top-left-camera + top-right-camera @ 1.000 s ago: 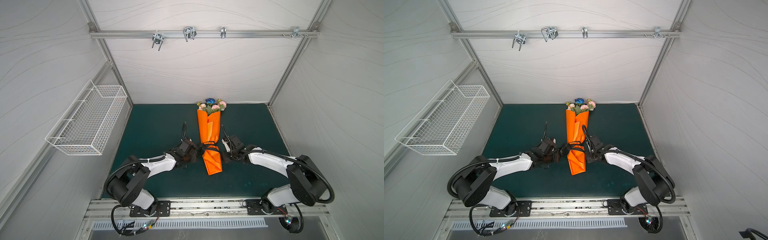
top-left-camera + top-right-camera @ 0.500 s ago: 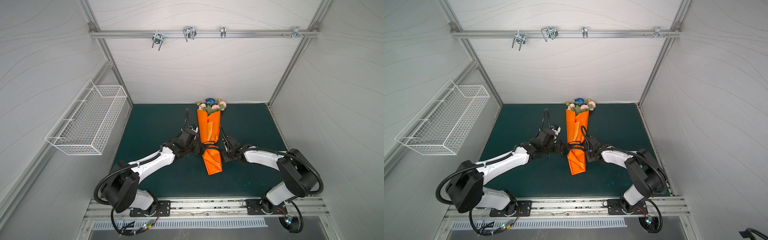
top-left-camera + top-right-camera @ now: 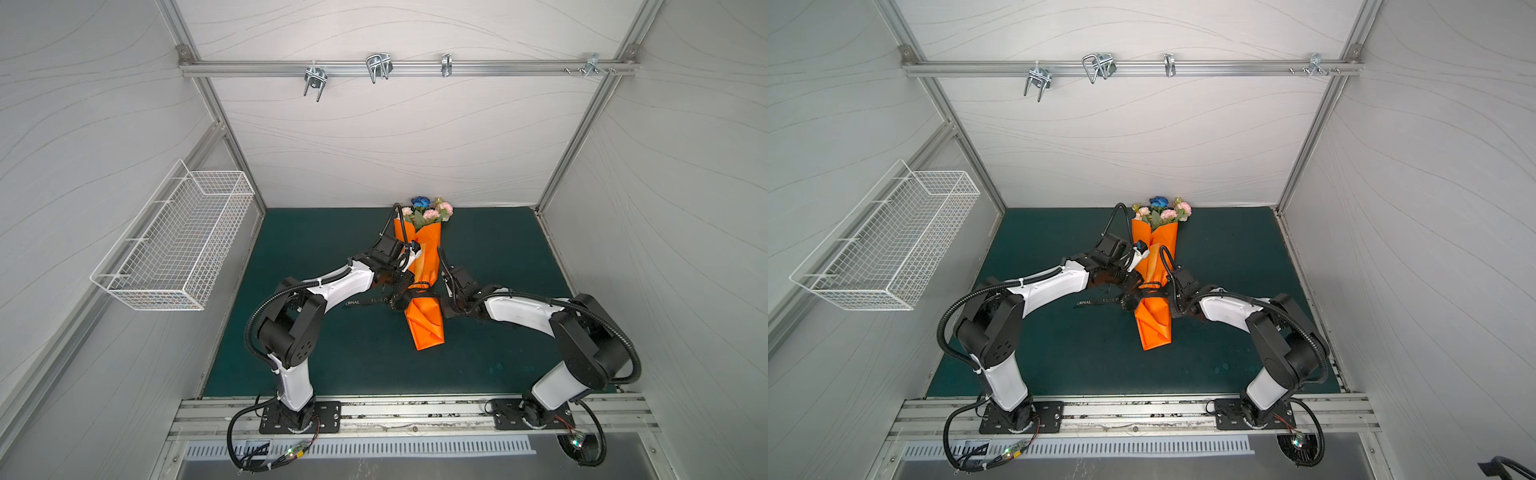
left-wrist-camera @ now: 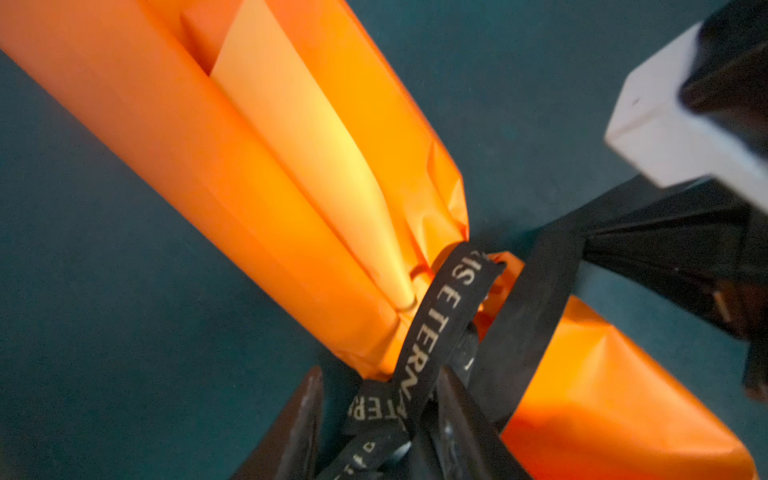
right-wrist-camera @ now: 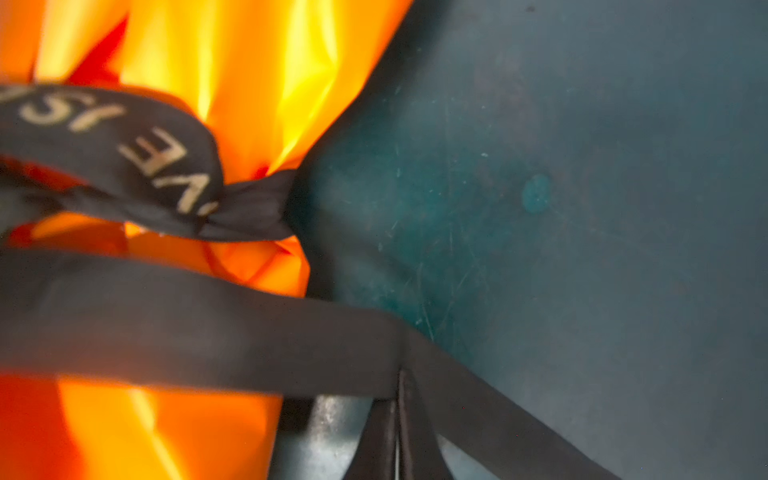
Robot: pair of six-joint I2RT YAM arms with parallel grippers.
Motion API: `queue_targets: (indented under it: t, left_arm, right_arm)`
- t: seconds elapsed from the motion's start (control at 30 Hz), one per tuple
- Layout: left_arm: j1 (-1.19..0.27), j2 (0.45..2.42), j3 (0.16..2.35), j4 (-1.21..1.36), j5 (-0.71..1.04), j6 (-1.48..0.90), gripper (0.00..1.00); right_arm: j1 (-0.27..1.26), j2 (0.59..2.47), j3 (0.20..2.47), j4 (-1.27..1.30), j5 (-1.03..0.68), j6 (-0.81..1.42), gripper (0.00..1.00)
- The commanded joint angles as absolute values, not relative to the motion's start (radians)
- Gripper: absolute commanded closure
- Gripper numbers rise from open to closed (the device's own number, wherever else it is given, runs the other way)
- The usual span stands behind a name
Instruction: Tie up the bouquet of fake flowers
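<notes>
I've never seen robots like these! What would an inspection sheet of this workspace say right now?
Surface: green mat, lightly scuffed.
Job's things: bouquet of fake flowers lying in orange paper; black ribbon looped round the paper's pinched waist.
Clutter: nothing seen.
Grippers: left gripper open, fingers either side of the ribbon; right gripper shut on a ribbon end.
Cables: black hoses along both arms; loose wires at the front rail.
Surroundings: white wire basket on the left wall; metal hooks on the back rail.
</notes>
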State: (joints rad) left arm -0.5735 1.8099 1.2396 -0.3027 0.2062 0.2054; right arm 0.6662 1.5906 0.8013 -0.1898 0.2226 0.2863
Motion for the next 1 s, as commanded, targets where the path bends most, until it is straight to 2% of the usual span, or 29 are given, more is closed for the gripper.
queue_targets:
  t: [0.0, 0.37, 0.47, 0.57, 0.63, 0.77, 0.83, 0.87, 0.97]
  left_arm:
    - [-0.578, 1.842, 1.315, -0.344, 0.256, 0.294, 0.54]
    - [-0.577, 1.914, 1.364, -0.375, 0.285, 0.299, 0.53]
    - [-0.577, 1.923, 1.367, -0.379, 0.276, 0.302, 0.55]
    - [-0.578, 1.935, 1.371, -0.378, 0.254, 0.296, 0.62]
    - [-0.578, 1.943, 1.377, -0.383, 0.243, 0.286, 0.73]
    - [-0.578, 1.927, 1.364, -0.369, 0.241, 0.250, 0.84]
    - [-0.577, 1.905, 1.339, -0.331, 0.244, 0.226, 0.97]
    - [-0.577, 1.892, 1.320, -0.307, 0.238, 0.209, 1.00]
    - [-0.579, 1.855, 1.267, -0.244, 0.233, 0.164, 1.00]
  right_arm:
    - [0.664, 1.549, 0.811, -0.200, 0.218, 0.279, 0.99]
    - [0.652, 1.539, 0.818, -0.181, 0.219, 0.271, 1.00]
    - [0.653, 1.530, 0.820, -0.172, 0.202, 0.263, 1.00]
    - [0.655, 1.509, 0.822, -0.174, 0.171, 0.258, 1.00]
    - [0.655, 1.491, 0.832, -0.187, 0.139, 0.255, 1.00]
    - [0.654, 1.468, 0.868, -0.240, 0.058, 0.247, 1.00]
    - [0.654, 1.466, 0.885, -0.265, 0.018, 0.248, 1.00]
    - [0.655, 1.467, 0.899, -0.279, -0.009, 0.252, 1.00]
    - [0.655, 1.477, 0.934, -0.313, -0.093, 0.274, 1.00]
